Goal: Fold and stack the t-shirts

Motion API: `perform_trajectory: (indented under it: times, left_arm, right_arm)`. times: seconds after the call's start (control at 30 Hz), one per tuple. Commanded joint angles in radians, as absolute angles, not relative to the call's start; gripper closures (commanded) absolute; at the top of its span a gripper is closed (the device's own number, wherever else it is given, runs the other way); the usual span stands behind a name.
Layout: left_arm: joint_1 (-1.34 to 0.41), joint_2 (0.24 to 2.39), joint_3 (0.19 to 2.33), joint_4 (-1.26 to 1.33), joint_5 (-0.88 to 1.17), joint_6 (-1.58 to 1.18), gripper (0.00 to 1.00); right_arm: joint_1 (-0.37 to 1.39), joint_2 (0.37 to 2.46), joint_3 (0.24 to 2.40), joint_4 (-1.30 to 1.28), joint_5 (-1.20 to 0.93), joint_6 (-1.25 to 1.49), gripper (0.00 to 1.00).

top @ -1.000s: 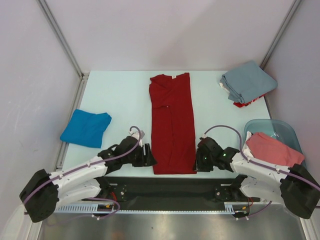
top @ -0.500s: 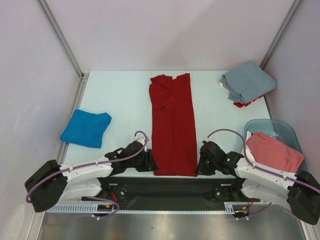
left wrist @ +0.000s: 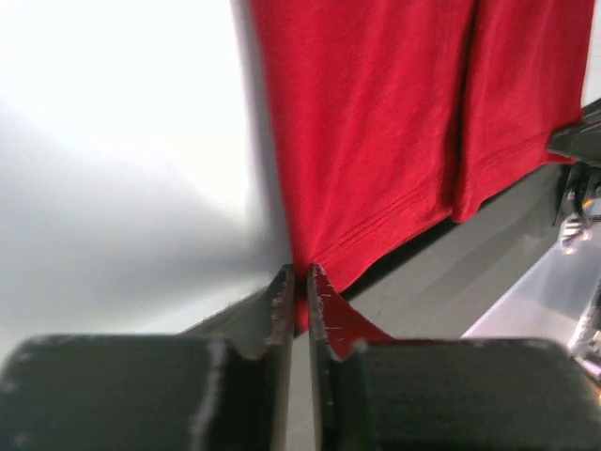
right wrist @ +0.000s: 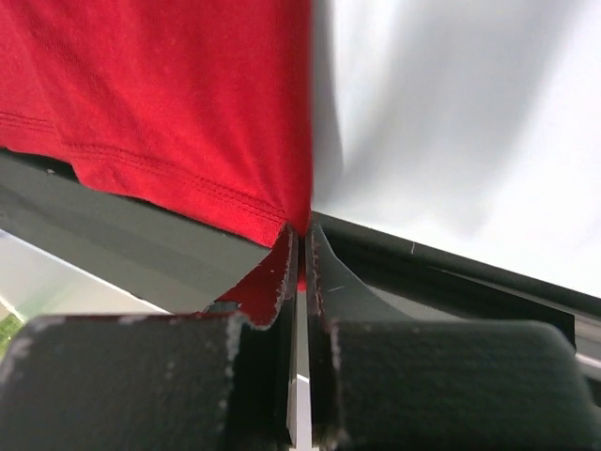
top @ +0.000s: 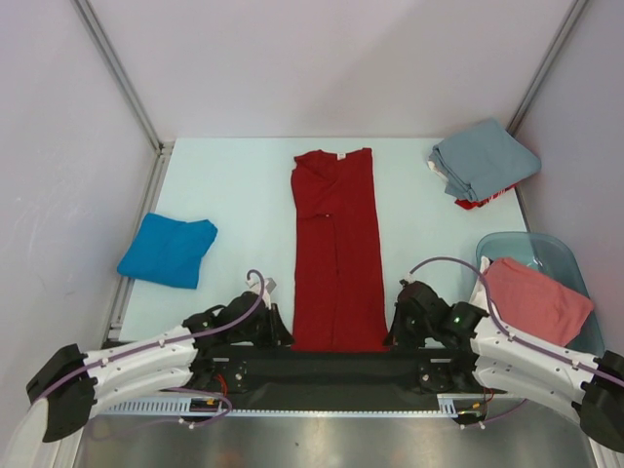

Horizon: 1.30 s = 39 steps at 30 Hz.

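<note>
Now pinching the near left corner of the red shirt [top: 336,249] with the left gripper [left wrist: 299,282], closed tight on the hem, with red cloth squeezed between the fingers [left wrist: 279,310]. Same on the other side: pinching the near right corner with the right gripper [right wrist: 300,235], pressed together on the cloth. Both held low at the near edge of the table [top: 234,185], one at each side of the shirt. Folded into a long narrow strip, lying flat along the middle of the table, collar at the far end, hem at the near edge. Well apart on the left, a folded blue shirt [top: 168,250]. At the far right corner, a folded grey shirt [top: 485,159]. At the near right, a pink shirt [top: 536,295] draped over a clear tub [top: 546,249].
</note>
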<state>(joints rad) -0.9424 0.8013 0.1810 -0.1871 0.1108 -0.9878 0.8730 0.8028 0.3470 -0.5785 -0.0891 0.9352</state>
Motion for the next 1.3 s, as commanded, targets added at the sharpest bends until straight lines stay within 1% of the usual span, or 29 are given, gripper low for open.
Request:
perform_trajectory:
  times: [0.0,0.07,0.13,0.23,0.3,0.33,0.37,0.43,0.47,0.53,0.7,0.87,1.0,1.07,1.1,1.13,1.17,1.2,1.27]
  left_arm:
    - [-0.951,0.750,0.149,-0.230,0.140,-1.031,0.82]
    - [-0.951,0.752,0.155,-0.235,0.140,-1.031,0.79]
    - [-0.951,0.764,0.158,-0.224,0.147,-1.028,0.80]
    - [-0.950,0.778,0.179,-0.219,0.158,-1.020,0.90]
    - [-0.951,0.784,0.221,-0.225,0.138,-1.009,0.90]
    - [-0.951,0.799,0.235,-0.239,0.134,-1.006,0.84]
    - [-0.950,0.810,0.268,-0.254,0.127,-1.003,0.59]
    - [-0.951,0.843,0.293,-0.290,0.112,-0.991,0.38]
    - [-0.951,0.850,0.291,-0.288,0.115,-0.991,0.34]
    - [-0.951,0.841,0.272,-0.263,0.115,-1.003,0.34]
    - [-0.951,0.810,0.210,-0.224,0.129,-1.043,0.40]
    - [-0.951,0.827,0.187,-0.163,0.138,-1.052,0.54]
    - [-0.951,0.888,0.184,-0.063,0.163,-1.068,0.57]
    - [-0.951,0.916,0.189,-0.045,0.169,-1.068,0.66]
    - [-0.951,0.922,0.192,-0.041,0.167,-1.066,0.74]
    - [-0.951,0.920,0.195,-0.047,0.167,-1.066,0.89]
    - [-0.951,0.916,0.199,-0.055,0.166,-1.065,0.97]
    - [-0.951,0.908,0.202,-0.069,0.160,-1.062,1.00]
    - [-0.951,0.868,0.221,-0.128,0.155,-1.057,0.99]
  right_arm:
    - [0.897,0.781,0.328,-0.612,-0.123,0.963,1.00]
    - [0.917,0.784,0.337,-0.606,-0.117,0.969,1.00]
    - [0.922,0.787,0.357,-0.606,-0.114,0.973,1.00]
    - [0.923,0.782,0.408,-0.620,-0.092,0.963,1.00]
    - [0.923,0.788,0.448,-0.629,-0.069,0.956,1.00]
    - [0.923,0.796,0.465,-0.637,-0.052,0.950,1.00]
    - [0.923,0.807,0.498,-0.638,-0.046,0.937,1.00]
    - [0.923,0.845,0.523,-0.649,-0.038,0.931,1.00]
    - [0.925,0.854,0.528,-0.649,-0.041,0.925,1.00]
    - [0.923,0.861,0.520,-0.637,-0.049,0.925,1.00]
    - [0.923,0.839,0.482,-0.621,-0.054,0.942,1.00]
    - [0.923,0.833,0.457,-0.609,-0.058,0.950,1.00]
    - [0.923,0.833,0.437,-0.586,-0.067,0.960,1.00]
    - [0.923,0.833,0.431,-0.583,-0.069,0.963,1.00]
    - [0.925,0.831,0.430,-0.583,-0.069,0.963,1.00]
    - [0.923,0.830,0.430,-0.584,-0.069,0.963,1.00]
    - [0.923,0.828,0.430,-0.586,-0.069,0.963,1.00]
    - [0.923,0.825,0.430,-0.591,-0.069,0.963,1.00]
    - [0.925,0.813,0.437,-0.597,-0.069,0.960,1.00]
